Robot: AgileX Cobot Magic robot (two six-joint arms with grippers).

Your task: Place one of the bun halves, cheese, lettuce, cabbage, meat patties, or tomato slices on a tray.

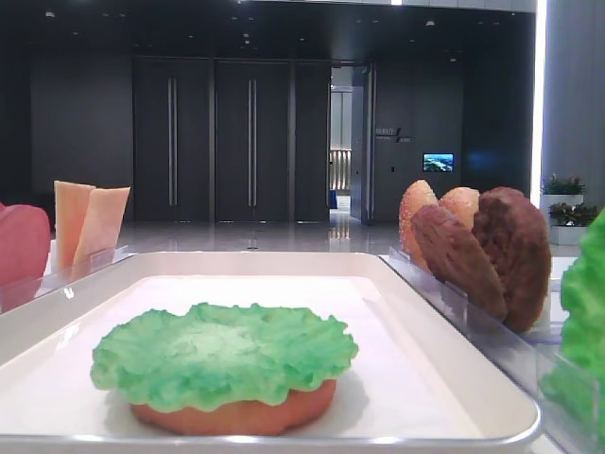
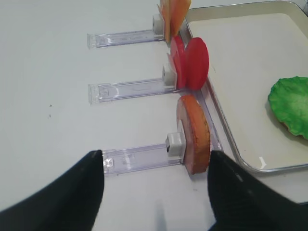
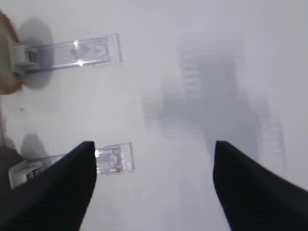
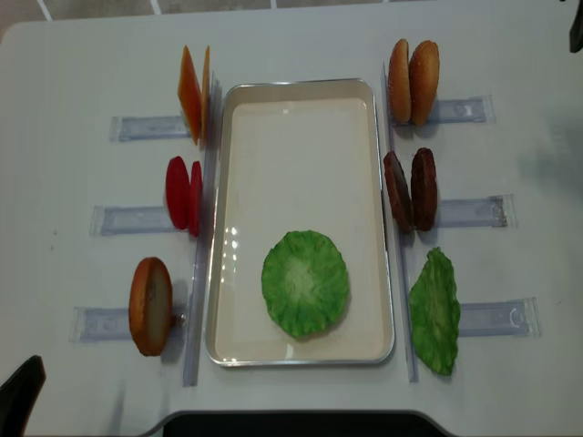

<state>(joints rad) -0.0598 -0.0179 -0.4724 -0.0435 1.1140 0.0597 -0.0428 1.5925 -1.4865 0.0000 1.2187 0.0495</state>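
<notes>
A green lettuce [image 4: 305, 282] leaf lies on a bun half [image 1: 236, 413] in the near part of the white tray [image 4: 301, 100]. Left of the tray, cheese [image 4: 193, 91], tomato slices [image 4: 182, 194] and a bun half [image 4: 150, 305] stand on edge. On the right stand two bun halves [image 4: 412, 80], meat patties [image 4: 410, 188] and another lettuce [image 4: 434, 311]. Cabbage is out of view. My left gripper [image 2: 155, 156] is open and empty, just short of the left bun half [image 2: 195, 139]. Over bare table, my right gripper [image 3: 154, 144] is open and empty.
Clear plastic holders [image 4: 127, 218] run outward from each food item on both sides of the tray. Two holder ends [image 3: 82, 50] lie left of the right gripper. The table's far edge [image 4: 291, 419] is close behind the tray.
</notes>
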